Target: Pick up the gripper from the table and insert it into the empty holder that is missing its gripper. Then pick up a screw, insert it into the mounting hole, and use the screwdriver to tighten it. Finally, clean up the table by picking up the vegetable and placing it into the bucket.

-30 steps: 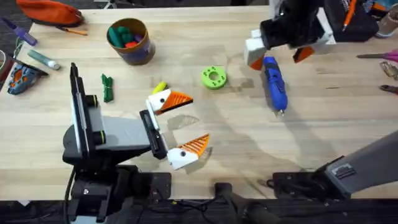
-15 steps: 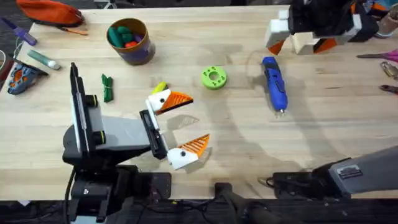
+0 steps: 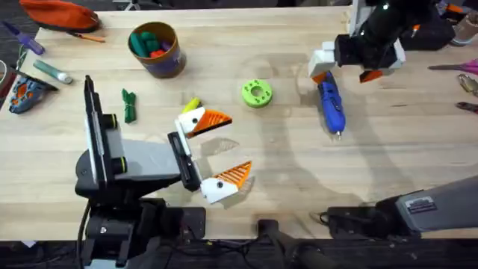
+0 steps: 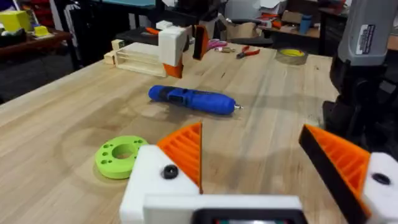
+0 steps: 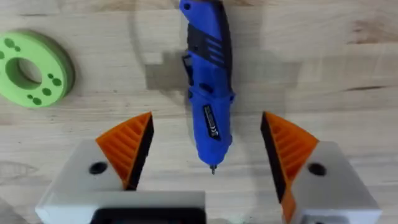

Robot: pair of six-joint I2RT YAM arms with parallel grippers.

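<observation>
Right gripper (image 5: 208, 155) hangs spread wide right over the screwdriver (image 3: 329, 101); left gripper (image 3: 216, 149) sits spread too, holding nothing.

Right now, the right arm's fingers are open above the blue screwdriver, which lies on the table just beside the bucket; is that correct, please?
Not quite. The right gripper is open above the screwdriver, but the screwdriver is not beside the bucket. The overhead view shows the bucket far across the table, toward the left arm's side. The nearest thing to the screwdriver is the wooden block.
</observation>
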